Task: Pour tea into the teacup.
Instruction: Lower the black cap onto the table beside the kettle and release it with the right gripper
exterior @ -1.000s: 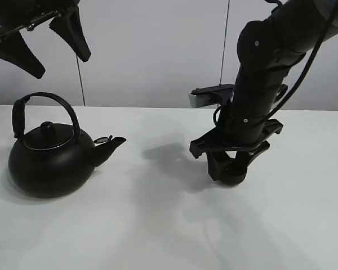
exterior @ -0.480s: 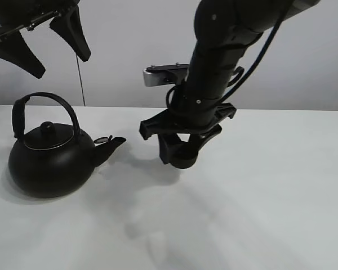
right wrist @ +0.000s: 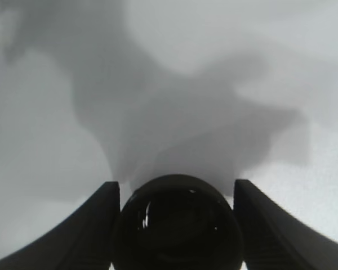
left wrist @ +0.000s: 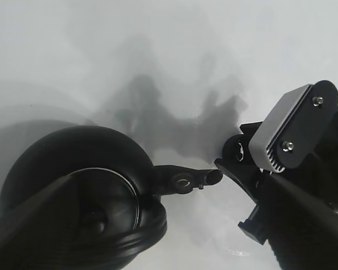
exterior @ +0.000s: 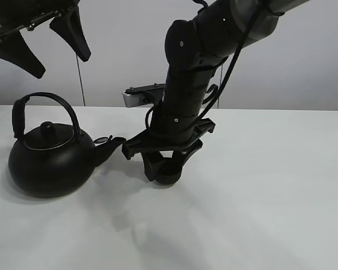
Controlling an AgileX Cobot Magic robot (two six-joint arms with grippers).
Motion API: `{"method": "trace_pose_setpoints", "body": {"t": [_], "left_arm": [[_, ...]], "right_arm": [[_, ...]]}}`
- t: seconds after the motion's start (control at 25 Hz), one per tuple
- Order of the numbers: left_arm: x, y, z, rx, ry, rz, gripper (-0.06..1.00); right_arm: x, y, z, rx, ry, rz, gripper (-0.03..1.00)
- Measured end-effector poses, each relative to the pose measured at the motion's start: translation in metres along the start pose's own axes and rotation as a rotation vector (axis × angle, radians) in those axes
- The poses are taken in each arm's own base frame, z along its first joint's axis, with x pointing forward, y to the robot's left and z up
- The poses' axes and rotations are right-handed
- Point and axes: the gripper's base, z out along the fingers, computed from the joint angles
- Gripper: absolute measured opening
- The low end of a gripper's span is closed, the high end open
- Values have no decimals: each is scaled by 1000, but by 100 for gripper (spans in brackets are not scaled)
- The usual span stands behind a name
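Pouring is not yet begun: the teacup (exterior: pixel 168 179) is pinched by the right hand (exterior: pixel 165 170) down at the table (exterior: pixel 270 197), just right of the kettle (exterior: pixel 48 163) spout; the left hand (exterior: pixel 59 63) is held spread above the kettle.

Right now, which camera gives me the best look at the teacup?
The right wrist view: the teacup shows close up, rim and inside visible, clamped in the right gripper. Exterior high shows only a dark shape under that gripper, near the spout of the kettle. The left wrist view does not clearly show it.
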Motion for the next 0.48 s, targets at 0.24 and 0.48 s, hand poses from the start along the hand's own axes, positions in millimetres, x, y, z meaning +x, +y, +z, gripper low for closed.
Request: {"method": "trace_pose_setpoints", "body": {"t": [0.24, 0.48], "left_arm": [[0, 0, 0, 0, 0, 0, 63], [0, 0, 0, 0, 0, 0, 63]], "right_arm": [[-1, -1, 0, 9, -9, -17, 40], [-2, -1, 4, 10, -9, -18, 40]]}}
